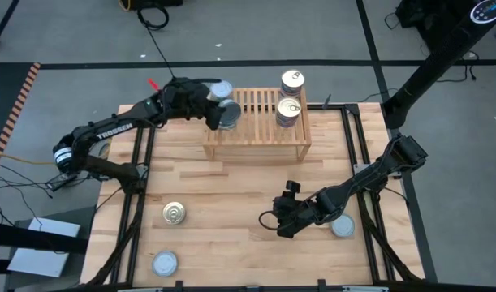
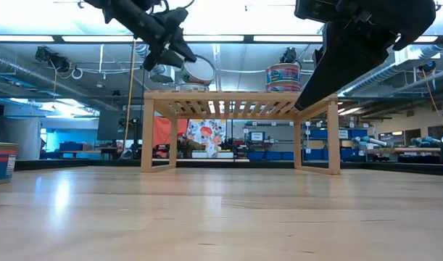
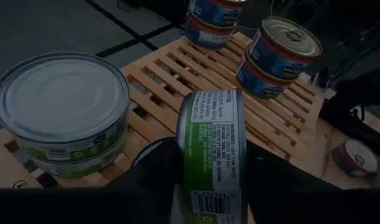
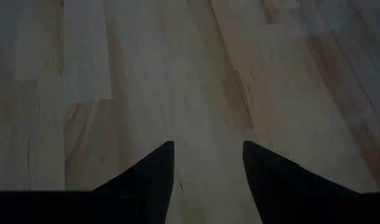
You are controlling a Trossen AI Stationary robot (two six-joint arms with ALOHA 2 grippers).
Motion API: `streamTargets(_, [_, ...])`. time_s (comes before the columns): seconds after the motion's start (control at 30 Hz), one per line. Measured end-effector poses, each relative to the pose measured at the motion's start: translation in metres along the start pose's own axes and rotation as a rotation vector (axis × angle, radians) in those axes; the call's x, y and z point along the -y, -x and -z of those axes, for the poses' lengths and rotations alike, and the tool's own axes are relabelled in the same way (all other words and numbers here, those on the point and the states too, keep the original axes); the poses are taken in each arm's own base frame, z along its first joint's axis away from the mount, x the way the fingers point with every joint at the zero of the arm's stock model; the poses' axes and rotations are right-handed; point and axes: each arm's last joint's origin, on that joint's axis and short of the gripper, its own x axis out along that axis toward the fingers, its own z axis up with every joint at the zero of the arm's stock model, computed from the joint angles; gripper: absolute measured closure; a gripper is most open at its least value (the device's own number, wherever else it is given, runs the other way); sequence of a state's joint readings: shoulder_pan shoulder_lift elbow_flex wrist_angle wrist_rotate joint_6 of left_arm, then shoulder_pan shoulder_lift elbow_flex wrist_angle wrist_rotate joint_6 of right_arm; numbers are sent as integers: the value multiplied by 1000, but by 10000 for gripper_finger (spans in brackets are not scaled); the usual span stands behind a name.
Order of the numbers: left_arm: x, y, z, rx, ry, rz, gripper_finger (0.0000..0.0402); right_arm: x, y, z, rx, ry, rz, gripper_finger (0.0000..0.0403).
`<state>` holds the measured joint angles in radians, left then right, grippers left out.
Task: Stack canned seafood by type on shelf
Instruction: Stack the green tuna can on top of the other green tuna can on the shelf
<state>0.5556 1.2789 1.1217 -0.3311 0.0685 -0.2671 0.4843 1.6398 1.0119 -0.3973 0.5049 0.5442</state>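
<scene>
Item: light wooden slatted shelf (image 1: 256,134), standing at the far middle of the pale plank tabletop (image 1: 231,235). On its right end, two stacks of two red-and-blue-labelled tins with golden pull-tab lids (image 1: 290,107); on its left end, a stack of green-labelled tins with plain silvery lids (image 3: 64,115). Item: left gripper (image 3: 196,180), over the shelf's left end, pinching a green-labelled silvery tin (image 3: 211,149) by its flat ends, the tin tipped on edge just beside the green stack and apparently clear of the slats. Judged step: setting this tin on the single tin in front of the like-labelled stack. To do it well, the tin needs turning flat, lid up, centred over the single tin's lid, and lowered until it seats before the fingers part; a release while tilted risks it rolling off the slats or knocking the stack. Item: right gripper (image 4: 208,165), waiting low over bare tabletop at near right, fingers spread and holding nothing, a silvery-lidded tin (image 1: 342,227) just beside it. Remaining loose stock: one golden-lidded tin (image 1: 174,213) and one silvery-lidded tin (image 1: 165,263) at near left.
</scene>
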Motion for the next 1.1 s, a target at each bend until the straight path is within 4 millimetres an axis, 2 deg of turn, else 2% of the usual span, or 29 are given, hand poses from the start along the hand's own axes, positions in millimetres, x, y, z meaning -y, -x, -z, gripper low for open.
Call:
streamTargets(0.17, [-2,-4,6,-45,-8,-16,174,0,0,0,0,1,0,202])
streamTargets(0.33, [-3,-2,5,-36,-29,-51,150,0,0,0,0,1,0,203])
streamTargets(0.6, [-2,8,1,12,-67,-74,146,0,0,0,0,1,-1,203])
streamTargets(0.87, [0,28,-3,52,-149,-133,145,0,0,0,2,3,-2,203])
streamTargets(1.0, [13,30,0,39,-256,-32,160,1,0,-1,2,18,0,204])
streamTargets(1.1, [31,26,7,5,-342,79,193,2,-1,-1,1,16,3,214])
